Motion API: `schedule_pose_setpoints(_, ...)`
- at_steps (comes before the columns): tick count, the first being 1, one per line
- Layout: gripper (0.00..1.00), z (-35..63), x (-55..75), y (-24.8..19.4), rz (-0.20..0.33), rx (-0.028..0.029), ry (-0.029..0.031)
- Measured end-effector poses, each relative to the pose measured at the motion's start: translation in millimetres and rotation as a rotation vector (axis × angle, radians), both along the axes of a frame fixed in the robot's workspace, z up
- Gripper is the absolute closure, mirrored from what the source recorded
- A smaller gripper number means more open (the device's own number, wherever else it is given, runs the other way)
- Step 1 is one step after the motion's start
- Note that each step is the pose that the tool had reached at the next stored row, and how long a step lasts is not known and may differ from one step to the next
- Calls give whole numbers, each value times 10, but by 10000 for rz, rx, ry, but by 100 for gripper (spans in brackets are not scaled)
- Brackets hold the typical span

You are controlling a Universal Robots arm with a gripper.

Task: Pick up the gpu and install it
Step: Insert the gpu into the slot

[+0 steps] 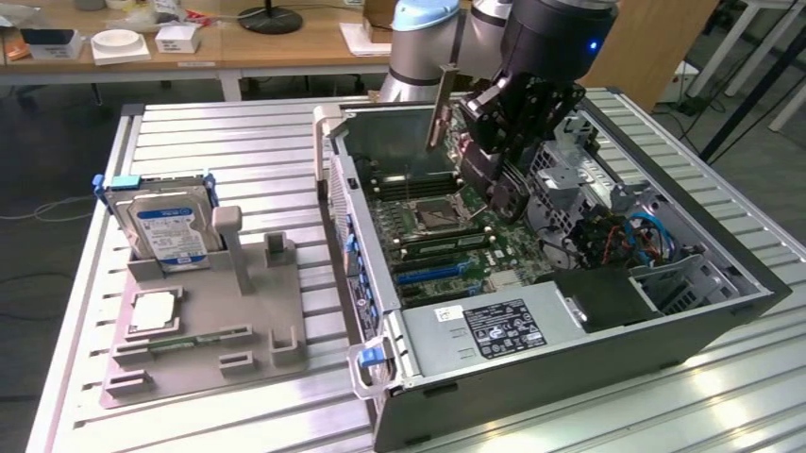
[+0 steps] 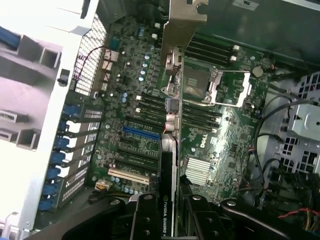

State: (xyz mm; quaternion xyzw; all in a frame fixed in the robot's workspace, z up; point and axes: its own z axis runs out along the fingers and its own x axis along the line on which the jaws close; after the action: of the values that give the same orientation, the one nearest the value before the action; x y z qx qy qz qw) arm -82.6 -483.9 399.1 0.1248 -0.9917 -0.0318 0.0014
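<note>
My gripper [image 1: 497,165] hangs over the open computer case [image 1: 705,321] and is shut on the gpu [image 1: 441,106]. The card is held on edge above the motherboard [image 1: 435,222], with its narrow metal bracket towards the case's back wall. In the wrist view the gpu [image 2: 167,165] runs edge-on from between my fingers [image 2: 145,217] up to its bracket [image 2: 182,30]. It hovers above the board [image 2: 215,135], apart from it, beside the blue slot [image 2: 141,132] and the black slots. My gripper [image 2: 167,222] clamps the card's labelled black edge.
On the exterior view's left, a grey fixture [image 1: 202,321] holds a hard drive [image 1: 170,231], a small chip [image 1: 151,311] and a memory stick [image 1: 189,342]. Inside the case are the power supply [image 1: 492,330], drive cages [image 1: 592,170] and blue cables [image 1: 648,236].
</note>
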Motion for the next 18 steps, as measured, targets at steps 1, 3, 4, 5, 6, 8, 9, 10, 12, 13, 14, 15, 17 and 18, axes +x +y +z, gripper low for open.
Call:
schedule_pose_setpoints(1,74,0,0,0,145,0,0)
schedule_pose_setpoints(3,74,0,2,0,428,0,0)
schedule_pose_setpoints(4,74,0,2,0,568,0,0)
schedule_pose_setpoints(5,74,0,3,0,716,1,0)
schedule_pose_setpoints(6,74,-1,4,0,856,2,0)
schedule_pose_setpoints(8,74,-1,5,0,1129,2,0)
schedule_pose_setpoints(9,74,-1,6,0,1264,3,0)
schedule_pose_setpoints(10,74,-2,7,0,1397,4,0)
schedule_pose_setpoints(12,74,-2,9,0,1670,5,0)
schedule_pose_setpoints(13,74,-2,10,0,1796,6,0)
schedule_pose_setpoints(14,74,-2,12,0,1923,7,0)
schedule_pose_setpoints(15,74,-2,13,0,2055,8,0)
schedule_pose_setpoints(17,74,-3,15,0,2310,11,-1)
schedule_pose_setpoints(18,74,-3,17,0,2440,11,0)
